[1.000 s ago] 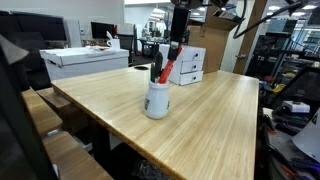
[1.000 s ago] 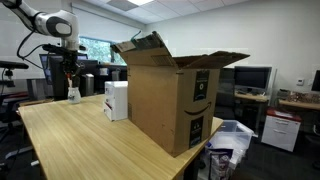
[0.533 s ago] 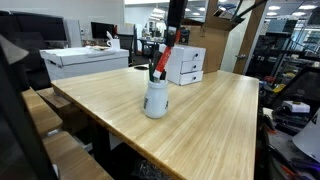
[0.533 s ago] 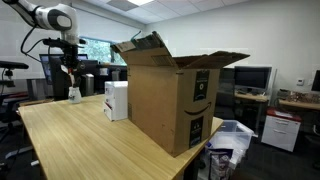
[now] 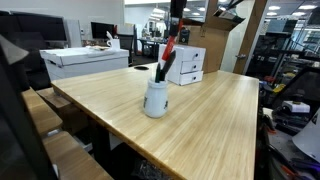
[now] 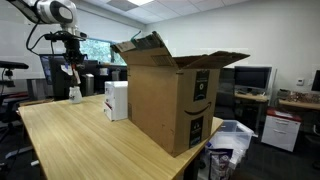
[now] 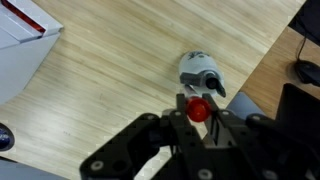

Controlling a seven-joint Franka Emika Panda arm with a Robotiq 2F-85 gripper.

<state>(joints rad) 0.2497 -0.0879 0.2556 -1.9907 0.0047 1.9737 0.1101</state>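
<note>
Red marker (image 5: 168,55) sits clamped in our gripper (image 5: 172,38), tilted just above the white cup (image 5: 156,100) near an edge of the wooden table (image 5: 215,120): out of the cup, we judge, not yet set down.

We're pretty clearly in an office-style lab here: computer monitors (image 6: 255,78) on desks, ceiling panel lights (image 6: 140,3), a big wooden tabletop (image 5: 215,115), and a cardboard box (image 6: 170,95) sitting around.

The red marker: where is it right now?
The red marker hangs tilted in the gripper in an exterior view, just above the white cup on the wooden table.
</note>
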